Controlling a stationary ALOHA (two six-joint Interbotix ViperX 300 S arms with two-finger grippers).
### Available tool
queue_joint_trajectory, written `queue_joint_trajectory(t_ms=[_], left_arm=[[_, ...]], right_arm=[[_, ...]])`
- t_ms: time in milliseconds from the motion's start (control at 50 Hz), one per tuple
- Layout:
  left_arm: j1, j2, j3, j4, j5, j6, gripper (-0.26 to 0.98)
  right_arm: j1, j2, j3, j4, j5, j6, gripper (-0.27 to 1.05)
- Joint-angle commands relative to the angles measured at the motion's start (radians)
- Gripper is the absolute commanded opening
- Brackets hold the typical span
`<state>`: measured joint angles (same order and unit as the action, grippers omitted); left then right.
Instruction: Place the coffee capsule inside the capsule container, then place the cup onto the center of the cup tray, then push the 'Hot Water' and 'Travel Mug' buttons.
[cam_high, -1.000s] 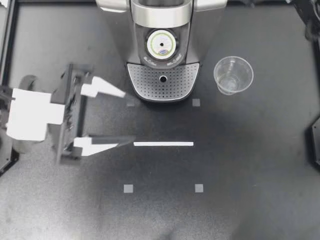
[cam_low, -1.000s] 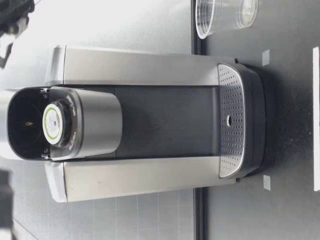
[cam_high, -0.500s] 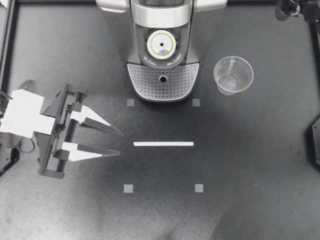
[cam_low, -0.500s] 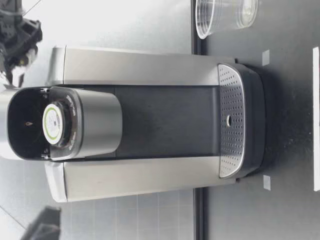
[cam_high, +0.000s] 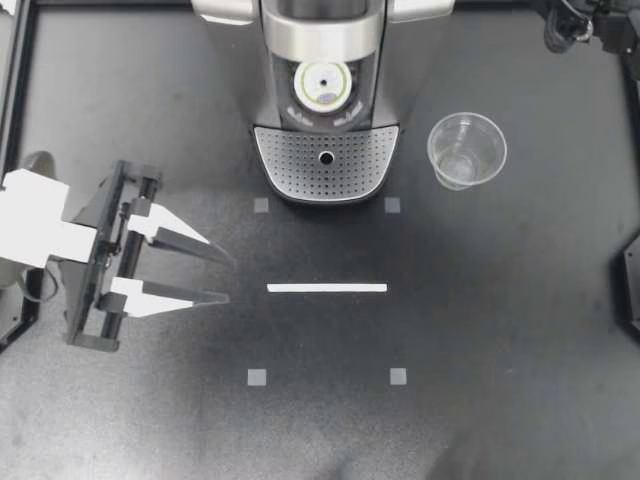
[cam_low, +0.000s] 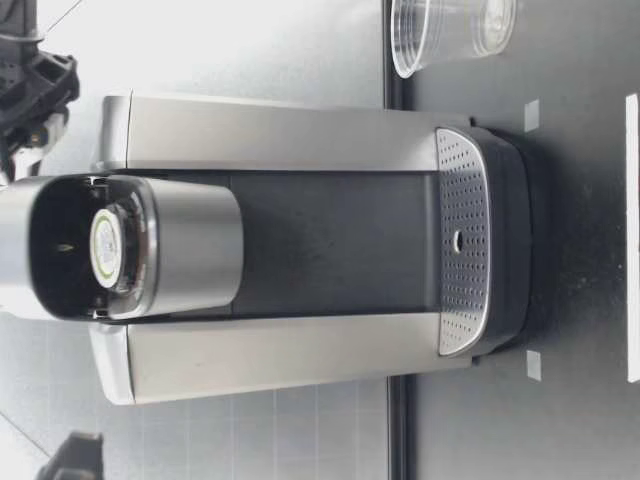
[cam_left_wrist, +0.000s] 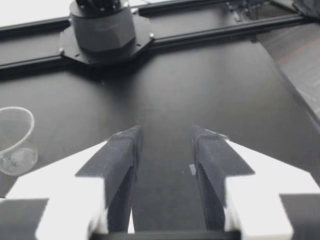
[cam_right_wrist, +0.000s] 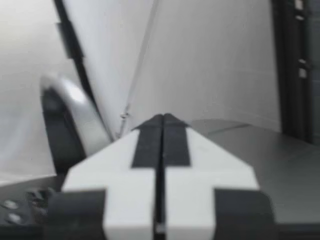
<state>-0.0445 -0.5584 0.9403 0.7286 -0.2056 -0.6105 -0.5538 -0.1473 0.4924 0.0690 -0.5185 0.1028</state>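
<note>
The coffee capsule (cam_high: 323, 85), white with a green ring, sits in the capsule container of the silver coffee machine (cam_high: 322, 40), with the lid partly lowered over it. The clear plastic cup (cam_high: 466, 150) stands upright on the table to the right of the perforated cup tray (cam_high: 325, 165), which is bare. My left gripper (cam_high: 228, 279) hovers open and holds nothing, at the table's left side, pointing right. Of my right arm (cam_high: 575, 20) only a part shows at the back right corner. My right gripper (cam_right_wrist: 162, 120) is shut on nothing, close to the machine's silver top.
A white tape strip (cam_high: 326, 288) and small grey square markers (cam_high: 257, 377) lie on the black table in front of the machine. The cup (cam_left_wrist: 15, 140) also shows beside my left gripper (cam_left_wrist: 166, 132), with the other arm's base (cam_left_wrist: 102, 25) beyond.
My left gripper narrowed its fingers and drew back to the left. The machine's lid has tipped down over the capsule. My right arm came in at the back right.
</note>
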Motion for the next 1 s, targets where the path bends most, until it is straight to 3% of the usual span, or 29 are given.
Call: queue_joint_trajectory(t_ms=[0,400,980], left_arm=[[0.003,-0.018,-0.006,-0.003,-0.006,0.000,0.37],[0.003,-0.032,-0.003,-0.005,-0.008,0.000,0.37],[0.003,-0.017,-0.003,-0.014,-0.011,0.000,0.37]], right_arm=[[0.026,-0.048,0.002,-0.003,-0.006,0.000,0.06],[0.129,-0.137,0.123,-0.002,-0.012,0.005,0.06],[0.224,-0.140,0.209,0.006,-0.008,0.008,0.06]])
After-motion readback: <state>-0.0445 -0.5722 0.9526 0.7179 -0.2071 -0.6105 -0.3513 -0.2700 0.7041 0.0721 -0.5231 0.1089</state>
